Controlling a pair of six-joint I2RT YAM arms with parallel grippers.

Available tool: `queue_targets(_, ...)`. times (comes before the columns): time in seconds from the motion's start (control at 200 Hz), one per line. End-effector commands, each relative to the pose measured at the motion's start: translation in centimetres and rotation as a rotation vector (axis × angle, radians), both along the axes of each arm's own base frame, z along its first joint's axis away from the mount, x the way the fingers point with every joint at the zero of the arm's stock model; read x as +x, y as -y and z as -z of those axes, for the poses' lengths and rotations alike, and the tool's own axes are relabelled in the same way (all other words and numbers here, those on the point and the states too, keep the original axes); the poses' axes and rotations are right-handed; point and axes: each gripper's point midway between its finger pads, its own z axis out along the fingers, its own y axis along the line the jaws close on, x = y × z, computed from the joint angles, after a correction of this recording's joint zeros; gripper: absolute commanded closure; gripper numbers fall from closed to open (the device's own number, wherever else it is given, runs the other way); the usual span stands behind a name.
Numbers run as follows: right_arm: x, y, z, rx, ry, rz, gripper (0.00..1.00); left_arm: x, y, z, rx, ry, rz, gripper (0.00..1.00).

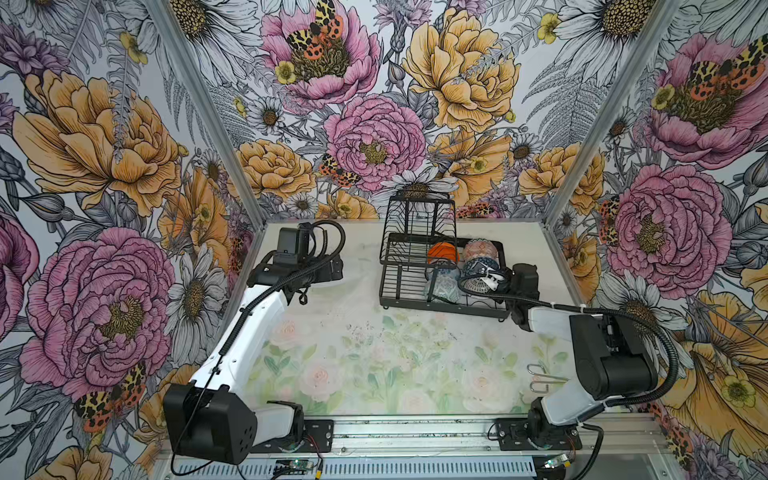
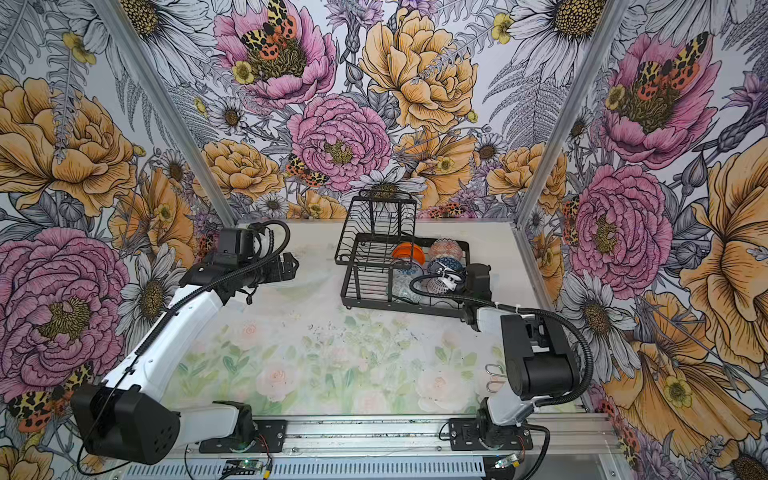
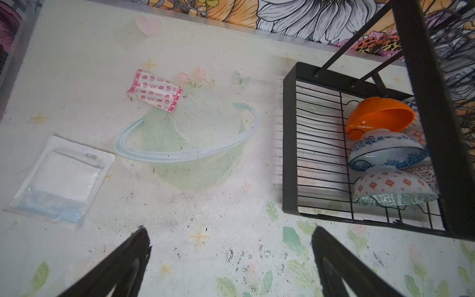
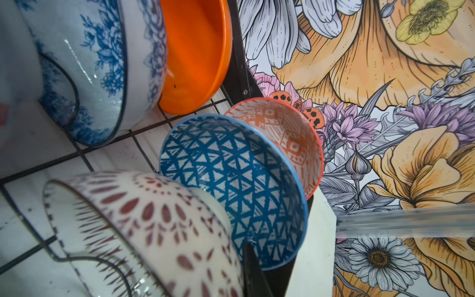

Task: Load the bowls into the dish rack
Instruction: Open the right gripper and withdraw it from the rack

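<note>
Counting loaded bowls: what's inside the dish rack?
Six bowls in the dish rack, lower tray: orange, orange-white, blue geometric, blue floral, grey-green, dark-patterned white. Upper basket looks empty. Right arm hides part of the tray.

6 bowls (image 3: 380,113), 1 dish rack (image 3: 289,144), 2 packets (image 3: 154,91).

Bowls (image 1: 478,266) stand on edge in two rows in the right half of the dish rack (image 1: 382,291), at the back of the worktop (image 1: 374,353), just right of centre; the rack's raised tier (image 1: 419,216) stands rear left.
</note>
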Motion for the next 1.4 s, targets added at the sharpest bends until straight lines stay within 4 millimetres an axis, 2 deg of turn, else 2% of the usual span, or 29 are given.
queue_targets(0.0, -0.8, -1.9, 1.9, 0.061, -0.085, -0.068, 1.0, 0.1, -0.1, -1.3, -0.007, 0.053, 0.015, 0.01)
queue_targets(0.145, -0.7, -1.8, 1.1, 0.049, -0.062, -0.065, 0.78, 0.1, -0.1, -1.4, -0.009, 0.056, 0.016, 0.01)
queue_targets(0.215, -0.8, -1.7, 0.9, 0.042, -0.056, -0.064, 0.71, 0.1, 0.0, -1.2, -0.011, 0.054, 0.018, 0.01)
queue_targets(0.51, -0.7, -1.3, -0.5, 0.037, -0.02, -0.046, 0.59, 0.0, 0.0, -1.1, -0.013, 0.054, 0.02, 0.01)
queue_targets(0.6, -0.7, -1.2, -1.2, 0.043, -0.003, -0.035, 0.51, -0.2, 0.0, -1.2, -0.014, 0.056, 0.02, 0.01)
queue_targets(0.726, -0.7, -0.7, -1.8, 0.059, 0.018, -0.013, 0.33, -0.2, 0.0, -1.3, -0.015, 0.059, 0.021, 0.01)
queue_targets(0.746, -0.7, -0.7, -1.8, 0.061, 0.018, -0.01, 0.23, -0.2, 0.0, -1.3, -0.016, 0.059, 0.022, 0.01)
queue_targets(0.761, -0.7, -0.7, -1.8, 0.063, 0.017, -0.009, 0.2, -0.2, 0.0, -1.3, -0.016, 0.059, 0.023, 0.01)
queue_targets(0.846, -0.9, -0.5, -1.9, 0.068, 0.019, -0.001, 0.12, -0.3, 0.1, -1.4, -0.017, 0.063, 0.024, 0.01)
queue_targets(0.896, -0.9, -0.5, -2.2, 0.075, 0.024, 0.004, 0.01, -0.4, 0.0, -1.5, -0.016, 0.065, 0.024, 0.01)
queue_targets(1.151, -1.2, 0.0, -3.9, 0.079, 0.068, 0.026, 0.01, -0.6, -0.1, -1.7, -0.019, 0.073, 0.024, 0.01)
queue_targets(1.396, -2.1, 0.2, -7.2, 0.098, 0.144, 0.033, 0.0, -0.7, -0.1, -2.4, -0.023, 0.091, 0.026, 0.01)
